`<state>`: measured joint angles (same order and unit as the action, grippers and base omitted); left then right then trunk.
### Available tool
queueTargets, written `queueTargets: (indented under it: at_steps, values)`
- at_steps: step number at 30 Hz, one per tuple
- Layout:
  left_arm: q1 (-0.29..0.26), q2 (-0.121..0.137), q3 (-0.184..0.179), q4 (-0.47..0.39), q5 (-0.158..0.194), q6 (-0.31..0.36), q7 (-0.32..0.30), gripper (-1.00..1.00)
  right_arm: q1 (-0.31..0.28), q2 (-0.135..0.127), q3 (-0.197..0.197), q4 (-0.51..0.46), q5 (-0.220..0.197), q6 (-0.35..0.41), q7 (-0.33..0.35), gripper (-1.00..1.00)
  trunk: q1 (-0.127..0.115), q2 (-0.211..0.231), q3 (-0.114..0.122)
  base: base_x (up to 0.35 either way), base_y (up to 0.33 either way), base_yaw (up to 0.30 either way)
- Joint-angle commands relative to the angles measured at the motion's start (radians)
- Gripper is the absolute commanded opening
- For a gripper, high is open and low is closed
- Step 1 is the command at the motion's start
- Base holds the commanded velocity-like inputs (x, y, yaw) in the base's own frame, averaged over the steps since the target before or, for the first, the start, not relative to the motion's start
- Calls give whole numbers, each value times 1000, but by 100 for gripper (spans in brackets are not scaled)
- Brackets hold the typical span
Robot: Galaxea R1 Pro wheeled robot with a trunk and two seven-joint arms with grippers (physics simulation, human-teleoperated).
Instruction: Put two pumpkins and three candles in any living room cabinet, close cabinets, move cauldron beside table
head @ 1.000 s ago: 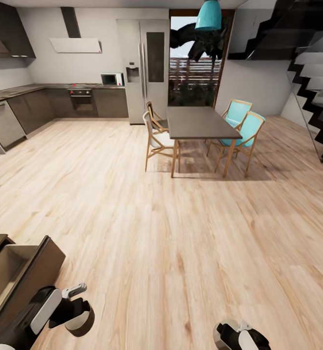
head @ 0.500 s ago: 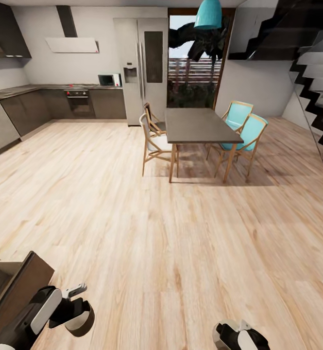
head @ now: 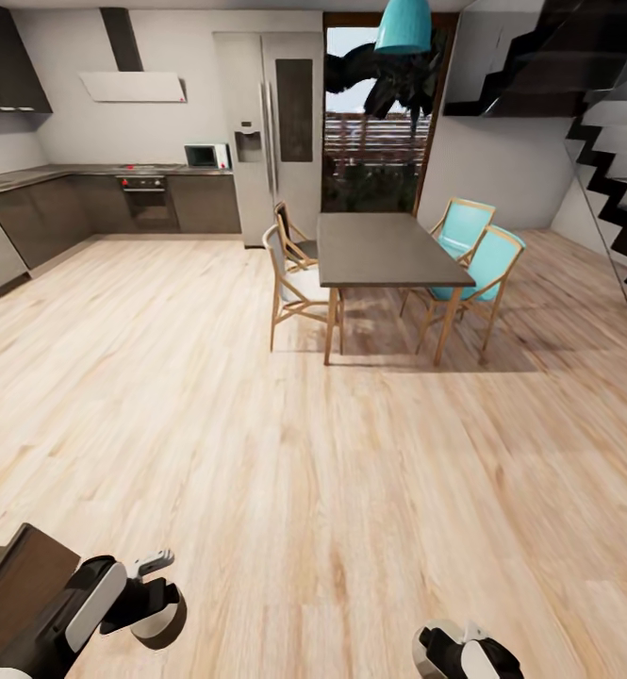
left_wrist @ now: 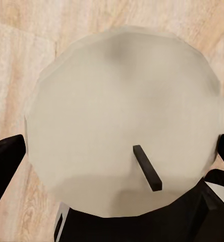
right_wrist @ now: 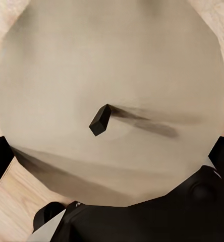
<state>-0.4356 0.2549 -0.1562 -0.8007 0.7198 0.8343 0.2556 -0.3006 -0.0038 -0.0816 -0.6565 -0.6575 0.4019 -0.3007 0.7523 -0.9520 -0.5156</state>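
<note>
Above the wood floor (head: 332,490), left jaws clamped on a candle (left_wrist: 122,126), right jaws clamping another candle (right_wrist: 112,96).

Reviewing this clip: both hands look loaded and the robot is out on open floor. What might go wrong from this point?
1. The left candle and right candle are wide, smooth cylinders, pinched at their edges by the left hand and right hand; either may slip out during travel.
2. The cabinet corner lies close beside the left arm, so a turn might clip it.
</note>
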Motion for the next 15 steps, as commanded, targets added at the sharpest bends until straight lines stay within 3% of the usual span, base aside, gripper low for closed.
queueTargets:
  at_steps: [1,6,15]
  values:
    - [0,0,0,0,0,0,1,-100,0,0,0,0,1,0,0,-100,0,0,0,322,-97,0]
    - [0,0,0,0,0,-1,0,-100,0,1,2,0,1,0,0,-100,0,0,0,322,-70,47]
    - [0,0,0,0,0,-1,1,-100,0,1,2,0,1,0,0,-100,0,0,5,320,-72,260]
